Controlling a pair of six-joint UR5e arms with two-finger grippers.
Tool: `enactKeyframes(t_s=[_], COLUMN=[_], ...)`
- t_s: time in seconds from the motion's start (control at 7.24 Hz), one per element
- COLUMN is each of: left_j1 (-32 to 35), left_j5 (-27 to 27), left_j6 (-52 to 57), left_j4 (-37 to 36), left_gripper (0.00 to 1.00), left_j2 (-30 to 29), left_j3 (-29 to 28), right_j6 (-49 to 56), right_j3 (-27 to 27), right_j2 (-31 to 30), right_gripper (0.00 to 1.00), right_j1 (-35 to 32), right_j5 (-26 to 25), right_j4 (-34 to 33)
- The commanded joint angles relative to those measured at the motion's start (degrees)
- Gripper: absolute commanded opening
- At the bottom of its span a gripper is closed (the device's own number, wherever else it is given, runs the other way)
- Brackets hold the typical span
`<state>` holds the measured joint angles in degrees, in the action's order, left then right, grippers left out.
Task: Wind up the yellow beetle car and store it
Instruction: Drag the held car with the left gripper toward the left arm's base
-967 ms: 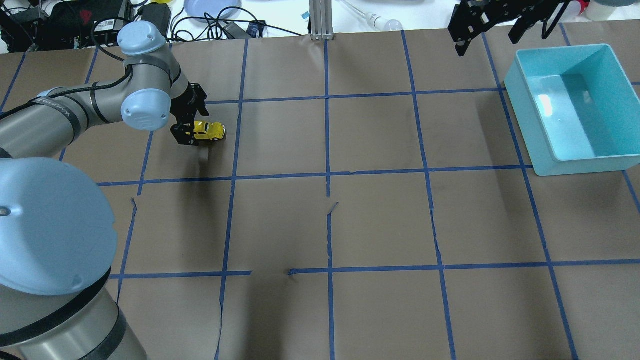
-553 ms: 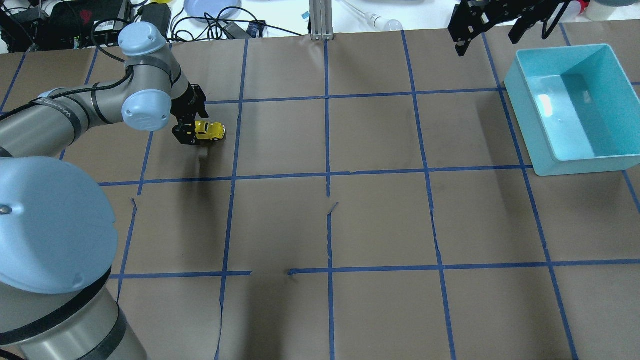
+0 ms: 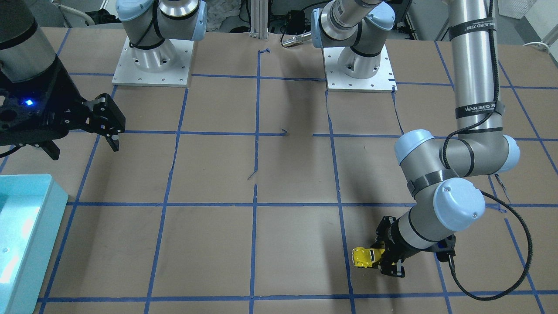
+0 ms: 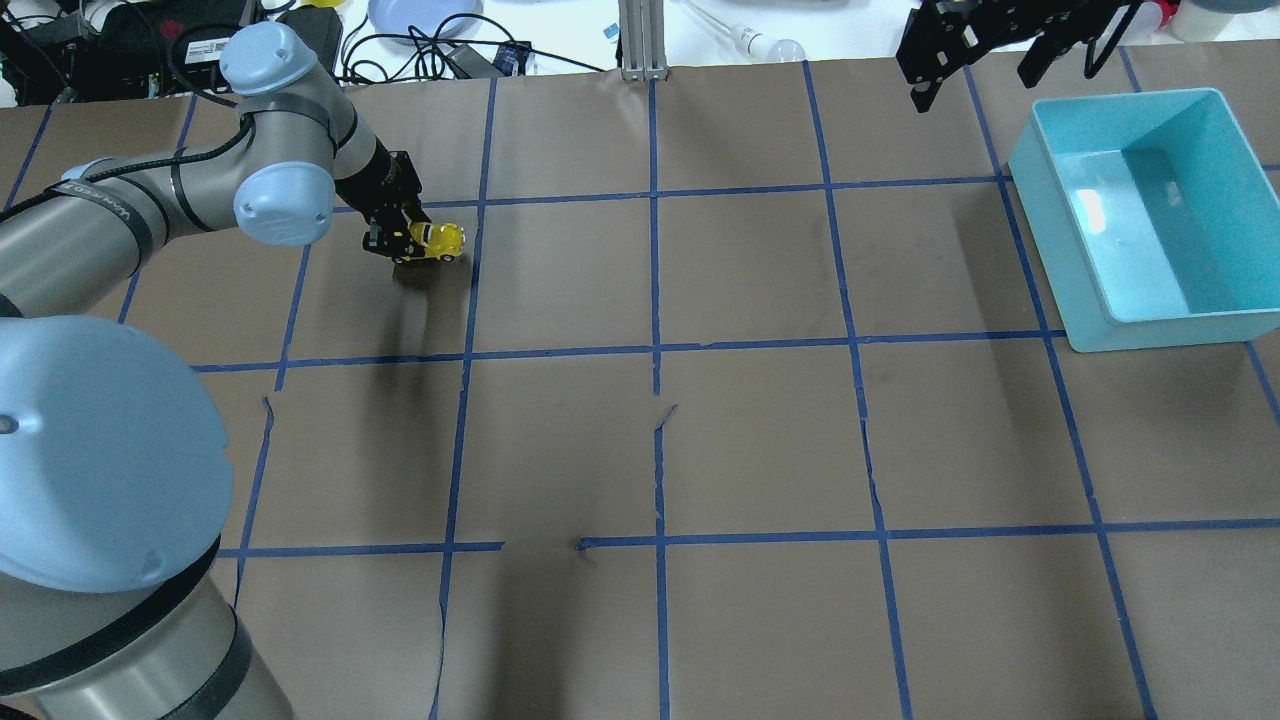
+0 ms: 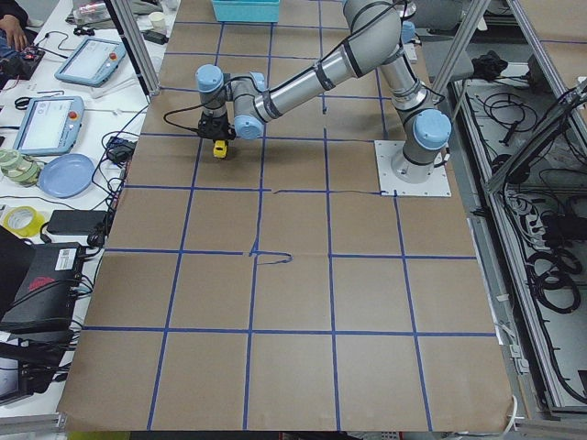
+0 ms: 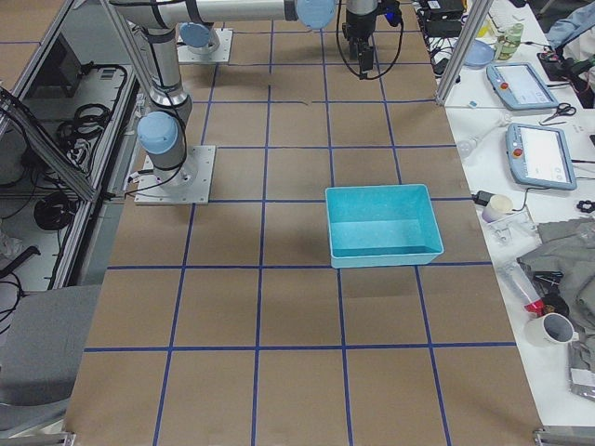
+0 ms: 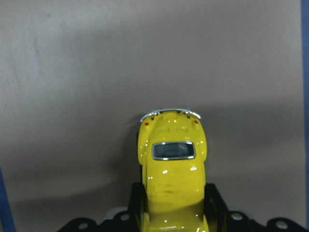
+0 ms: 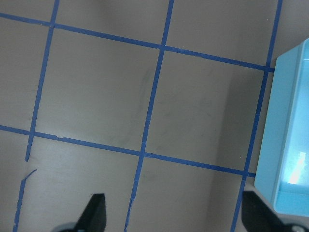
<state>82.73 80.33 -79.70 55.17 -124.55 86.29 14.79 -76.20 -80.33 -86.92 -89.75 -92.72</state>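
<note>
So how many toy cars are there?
1: the yellow car, gripped in the robot's left hand. None shows in the blue bin.

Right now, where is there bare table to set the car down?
All the middle squares between the yellow beetle car in the left tool and the teal bin are bare, as is the robot-side row. Crowded only beside the bin, under the right tool.

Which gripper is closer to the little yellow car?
Left. The left gripper is shut on the yellow car, with a finger on each side of it. The right gripper hangs open far across the table, beside the teal bin.
</note>
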Motion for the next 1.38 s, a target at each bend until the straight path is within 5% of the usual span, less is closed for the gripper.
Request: enactKeyframes(t_s=[0.0,0.28,0.69,1.24], left_j1=[1.3,2.5,2.4,2.2], left_j5=[-9.5,-13.9,-12.7,-3.9], left_j6=[-4.6,-4.9,-3.9,0.1], left_j4=[0.0,0.0,0.6,0.4], left_gripper=[0.00,0.00,0.00,0.00], left_j2=[-0.2,-0.8,-1.8,-2.9], left_j3=[-0.3,-0.2,0.6,-0.2], right_j6=[-1.2,-4.6,-10.7,-10.6], right_j3=[0.1,0.5,0.4,0.3], right_j2=[-0.1,-0.2,-0.2,-0.2], right_gripper=[1.00,1.00,1.00,1.00], right_j1=[0.1,0.0,-0.1,-0.1], right_j5=[0.5,0.5,0.3,0.2], right_j4=[0.3,0.8,1.0,1.1])
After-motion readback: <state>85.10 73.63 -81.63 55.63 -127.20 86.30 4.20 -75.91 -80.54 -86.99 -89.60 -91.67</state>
